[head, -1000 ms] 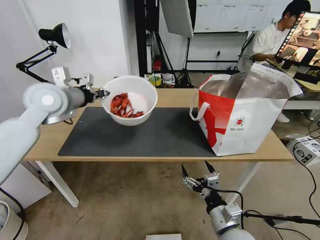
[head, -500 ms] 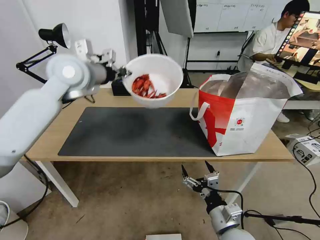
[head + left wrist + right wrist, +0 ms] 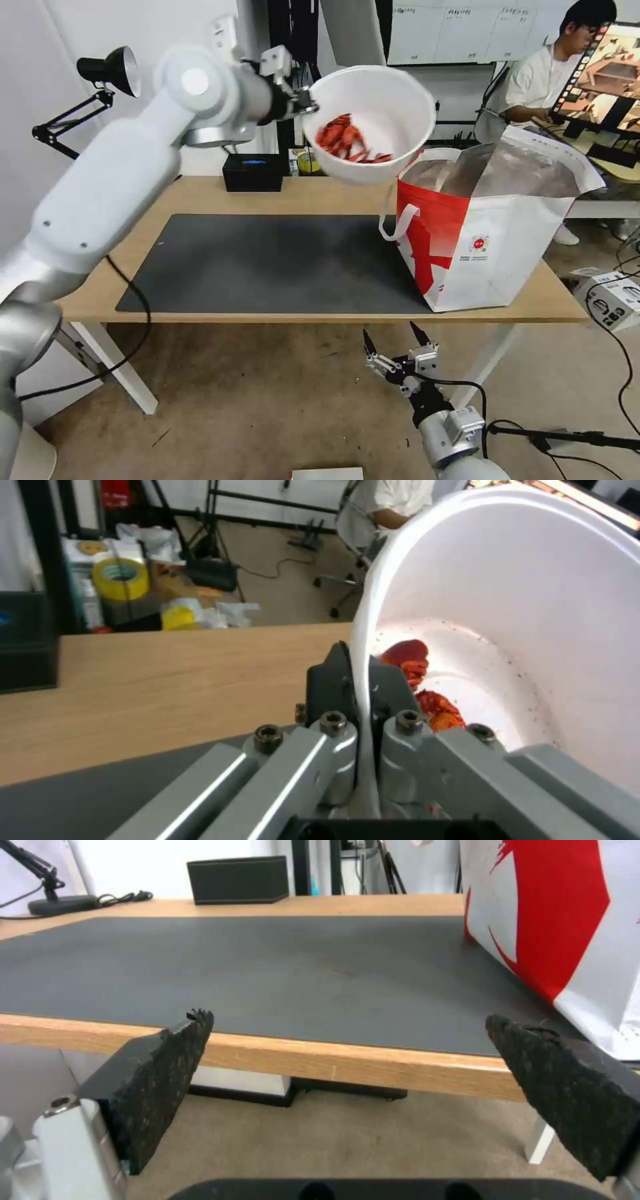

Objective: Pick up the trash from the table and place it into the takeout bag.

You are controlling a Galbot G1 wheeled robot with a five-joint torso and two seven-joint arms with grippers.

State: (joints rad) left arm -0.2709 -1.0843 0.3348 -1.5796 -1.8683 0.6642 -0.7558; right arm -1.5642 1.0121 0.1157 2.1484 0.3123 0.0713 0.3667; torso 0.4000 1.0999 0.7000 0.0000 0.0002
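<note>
The left gripper [image 3: 308, 105] pinches the rim of the white round bowl with red scraps [image 3: 371, 123], high in the air just beside the open top of the big white-and-red takeout bag [image 3: 490, 230]. The bag stands on the light-wood table [image 3: 200, 193], partly on the dark grey mat [image 3: 267, 263], which lies bare beside it. The right gripper [image 3: 393, 340] is in front of the table's front edge, fingers spread wide and holding nothing.

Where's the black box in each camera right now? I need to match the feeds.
Head view: black box at the table's far edge, beyond the mat, below-left of the raised bowl.
Left wrist view: on the bare wood past the left gripper, which pinches the bowl's rim.
Right wrist view: at the table's far side, beyond the open right gripper.
Shared landmark: the dark grey mat.
</note>
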